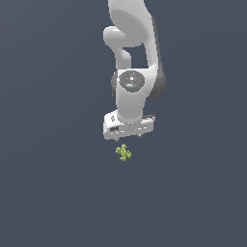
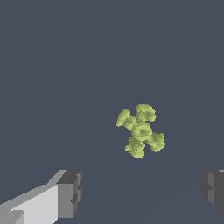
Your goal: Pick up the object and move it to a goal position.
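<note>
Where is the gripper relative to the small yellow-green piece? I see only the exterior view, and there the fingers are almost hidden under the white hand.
Observer: In the wrist view the yellow-green cross-shaped piece lies ahead of the gripper, not between the fingers, and nothing touches it.
Operator: Are the jaws open or closed?
Observer: Open. The two dark fingertips stand far apart, with a gap much wider than the piece.
Operator: How does the piece lie on the floor?
Observer: Flat, it seems, with four short knobbly lobes spreading from a centre lump.
</note>
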Action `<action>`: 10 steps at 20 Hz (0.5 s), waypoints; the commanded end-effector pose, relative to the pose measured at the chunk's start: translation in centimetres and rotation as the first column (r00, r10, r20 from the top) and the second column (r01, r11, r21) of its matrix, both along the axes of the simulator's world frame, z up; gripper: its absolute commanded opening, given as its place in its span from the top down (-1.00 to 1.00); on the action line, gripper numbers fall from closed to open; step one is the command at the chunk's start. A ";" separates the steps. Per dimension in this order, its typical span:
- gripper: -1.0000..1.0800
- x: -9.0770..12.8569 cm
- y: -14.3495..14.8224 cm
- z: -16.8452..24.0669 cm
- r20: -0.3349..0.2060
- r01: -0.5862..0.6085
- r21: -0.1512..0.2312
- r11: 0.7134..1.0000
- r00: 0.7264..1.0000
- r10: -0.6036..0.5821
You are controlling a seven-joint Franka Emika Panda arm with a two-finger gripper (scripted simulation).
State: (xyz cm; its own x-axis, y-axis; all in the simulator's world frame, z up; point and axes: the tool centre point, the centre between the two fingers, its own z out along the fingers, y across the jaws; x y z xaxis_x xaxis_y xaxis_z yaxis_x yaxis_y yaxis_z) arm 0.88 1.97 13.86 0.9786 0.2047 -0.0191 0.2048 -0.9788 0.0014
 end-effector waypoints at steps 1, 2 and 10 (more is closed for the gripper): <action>-0.92 0.4 -0.3 -0.7 0.002 -0.054 0.001 0.999 0.999 0.054; -0.92 0.5 -0.5 -1.1 0.004 -0.078 0.001 0.997 0.997 0.078; -0.92 1.6 -1.4 -3.3 0.013 -0.241 0.004 0.970 0.970 0.241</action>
State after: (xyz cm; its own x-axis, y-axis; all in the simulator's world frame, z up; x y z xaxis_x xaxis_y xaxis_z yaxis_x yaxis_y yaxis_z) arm 2.30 0.71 10.90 0.9124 0.4092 -0.0082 0.4092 -0.9125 0.0000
